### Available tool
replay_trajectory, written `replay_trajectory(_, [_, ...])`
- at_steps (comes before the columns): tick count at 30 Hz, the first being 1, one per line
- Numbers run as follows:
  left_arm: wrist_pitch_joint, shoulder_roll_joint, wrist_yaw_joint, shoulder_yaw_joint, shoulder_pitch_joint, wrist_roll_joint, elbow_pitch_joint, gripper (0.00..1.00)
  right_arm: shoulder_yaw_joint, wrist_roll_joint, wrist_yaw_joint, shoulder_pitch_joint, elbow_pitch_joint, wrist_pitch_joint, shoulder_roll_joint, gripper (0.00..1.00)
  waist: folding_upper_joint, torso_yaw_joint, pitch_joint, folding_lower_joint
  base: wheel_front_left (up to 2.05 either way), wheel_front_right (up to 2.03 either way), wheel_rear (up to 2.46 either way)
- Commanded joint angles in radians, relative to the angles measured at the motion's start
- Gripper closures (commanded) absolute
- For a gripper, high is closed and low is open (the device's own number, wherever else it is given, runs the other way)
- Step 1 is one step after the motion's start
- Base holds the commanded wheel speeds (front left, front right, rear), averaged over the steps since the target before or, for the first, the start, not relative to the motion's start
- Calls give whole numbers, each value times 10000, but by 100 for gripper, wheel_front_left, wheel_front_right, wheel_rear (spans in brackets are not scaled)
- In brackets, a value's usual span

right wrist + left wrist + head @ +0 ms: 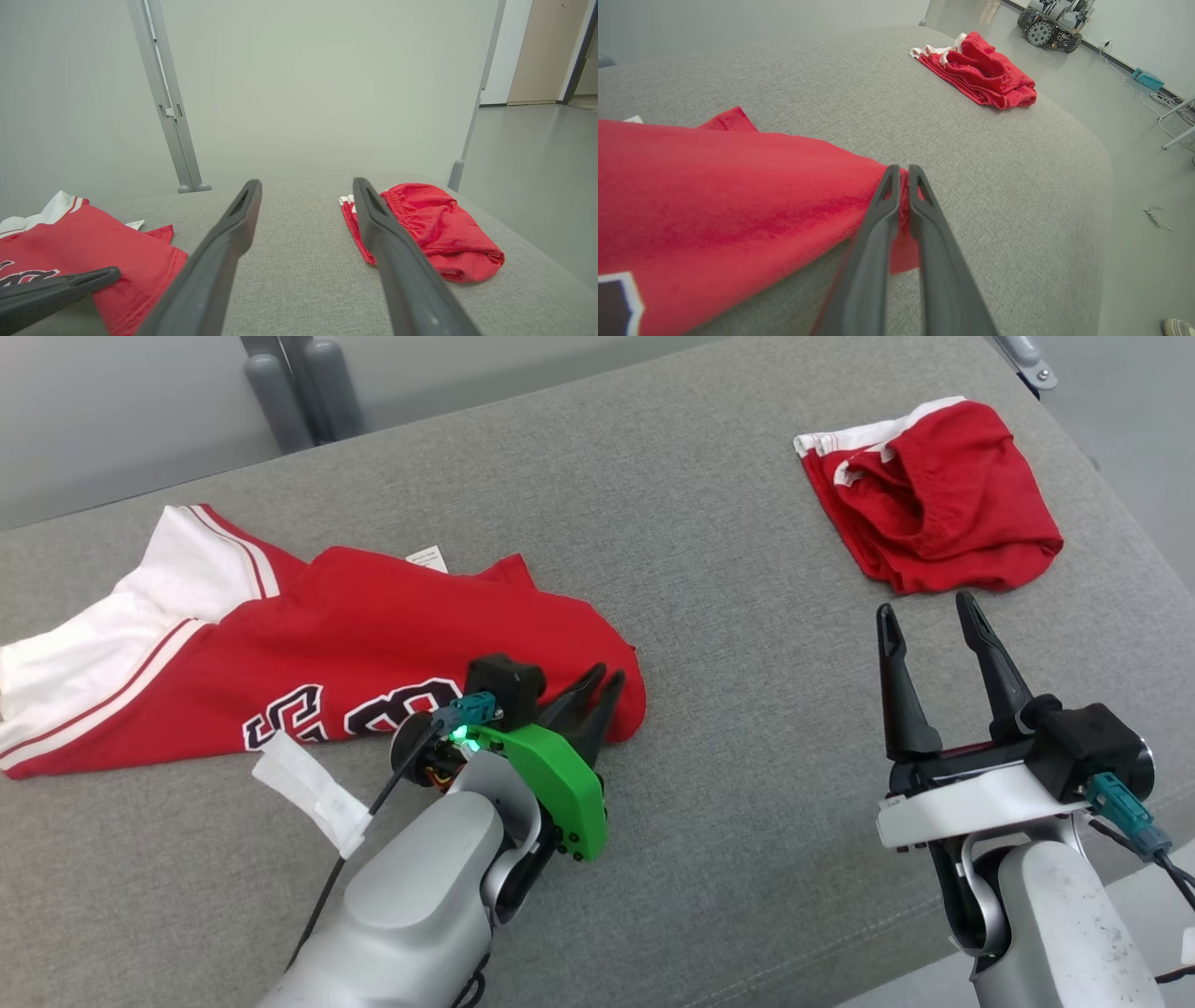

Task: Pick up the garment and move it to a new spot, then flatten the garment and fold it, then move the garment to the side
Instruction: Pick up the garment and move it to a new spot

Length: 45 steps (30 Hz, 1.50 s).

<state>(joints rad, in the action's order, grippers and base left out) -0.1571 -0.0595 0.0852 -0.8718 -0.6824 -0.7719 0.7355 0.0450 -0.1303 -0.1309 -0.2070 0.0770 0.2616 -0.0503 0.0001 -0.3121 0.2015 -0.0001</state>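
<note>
On a grey fabric-covered worktop (709,560), a red jersey (373,625) lies spread out at the robot's left. It has white sleeves with red stripes and large dark letters outlined in white across the front. A small white label (428,559) pokes up at its far edge. The cloth is rumpled and not yet folded.

At the jersey's right-hand corner sits the left pincer (607,677), which has a green cover on its wrist. In the left wrist view, the left pincer (903,169) has its two dark fingers almost together. A narrow fold of the jersey's (714,186) red hem is clenched between them. The corner is raised a little off the worktop there.

Well apart from it, at the robot's right, the right pincer (926,607) hovers above bare grey fabric. Its fingers are spread wide, released, with nothing between them. They point toward a second red garment (943,504), a bundle with white trim, which lies just beyond the fingertips near the far right corner.

From the right wrist view, the right pincer (307,183) frames bare worktop. The bundle (434,228) lies to one side and the jersey (93,238) to the other.
</note>
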Motion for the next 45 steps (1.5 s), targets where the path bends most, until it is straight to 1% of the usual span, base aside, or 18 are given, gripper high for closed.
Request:
replay_trajectory(1, [-219, 36, 25, -25, 137, -149, 6, 0, 3, -63, 3, 32, 47, 43, -5, 0, -1, 208, -172, 1, 0, 0, 0])
replay_trajectory(6, [-712, 69, -122, -71, 275, -190, -112, 0, 45, 26, 3, 170, 178, 43, -4, 0, -1, 589, -536, 1, 0, 0, 0])
replay_trajectory(9, [-926, 69, -286, 101, 424, -152, -233, 0, 89, 90, 3, 289, 276, 44, -6, 0, -1, 830, -823, 1, 0, 0, 0])
replay_trajectory(14, [-1084, -278, -629, 728, 919, -11, -606, 0, 193, 209, 3, 485, 361, 40, -6, 0, -1, 1156, -1251, 1, 0, 0, 0])
replay_trajectory(18, [-1074, -625, -965, 1522, 1616, 322, -1452, 0, 337, 331, 3, 687, 407, 39, -6, 0, -1, 1365, -1579, 1, 0, 0, 0])
replay_trajectory(22, [-1080, -1042, -1325, 2419, 2621, 1009, -2524, 0, 431, 371, 3, 890, 387, 38, -7, 0, -1, 1534, -1877, 1, 0, 0, 0])
replay_trajectory(26, [-1080, -1203, -1686, 3412, 3757, 1585, -3468, 0, 470, 245, 3, 1056, 308, 38, -7, 0, -1, 1697, -2017, 1, 0, 0, 0])
replay_trajectory(29, [-1081, -1236, -1848, 4129, 4541, 1979, -4067, 0, 483, 128, 3, 1200, 290, 39, -8, 0, -1, 1794, -2096, 1, 0, 0, 0])
replay_trajectory(32, [-1078, -1153, -1942, 4807, 5357, 2291, -4626, 0, 409, 40, 3, 1402, 239, 38, -8, 0, -1, 1918, -2171, 1, 0, 0, 0])
replay_trajectory(35, [-1071, -1051, -1948, 5278, 5989, 2640, -5023, 0, 299, -34, 3, 1605, 233, 38, -7, 0, -1, 2051, -2218, 1, 0, 0, 0])
replay_trajectory(40, [-1071, -783, -1878, 5955, 6782, 3118, -5438, 0, 251, -164, 3, 1905, 249, 38, -7, 0, -1, 2220, -2250, 1, 0, 0, 0])
replay_trajectory(45, [-1072, -564, -1701, 6349, 7096, 3479, -5494, 0, 239, -242, 3, 1996, 367, 38, -7, 0, -1, 2293, -2257, 1, 0, 0, 0])
